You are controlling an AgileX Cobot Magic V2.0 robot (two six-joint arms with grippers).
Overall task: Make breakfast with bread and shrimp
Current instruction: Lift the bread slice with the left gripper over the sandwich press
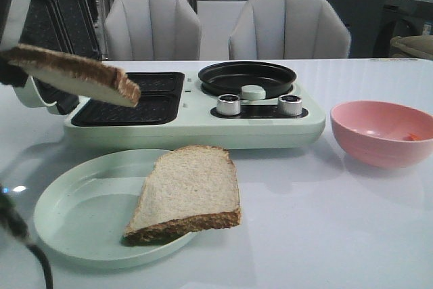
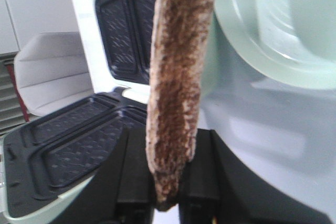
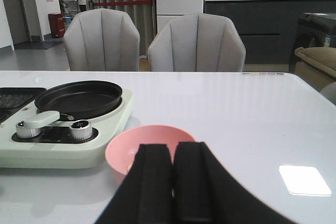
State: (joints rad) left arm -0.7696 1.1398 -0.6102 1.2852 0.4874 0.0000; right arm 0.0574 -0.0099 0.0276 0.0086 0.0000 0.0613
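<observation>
From the front we see one slice of bread (image 1: 74, 72) held in the air over the open sandwich press (image 1: 128, 109) at ten o'clock, a second slice (image 1: 188, 193) on the pale green plate (image 1: 74, 221), and the shrimp (image 1: 413, 137) in the pink bowl (image 1: 382, 133) at three o'clock. In our left wrist view the left gripper (image 2: 168, 192) is clamped on the raised slice's crust, which hides much of the grill plates. In our right wrist view the right gripper (image 3: 172, 182) holds nothing, fingers pressed together, blocking part of the bowl beside the black pan (image 3: 79, 98).
</observation>
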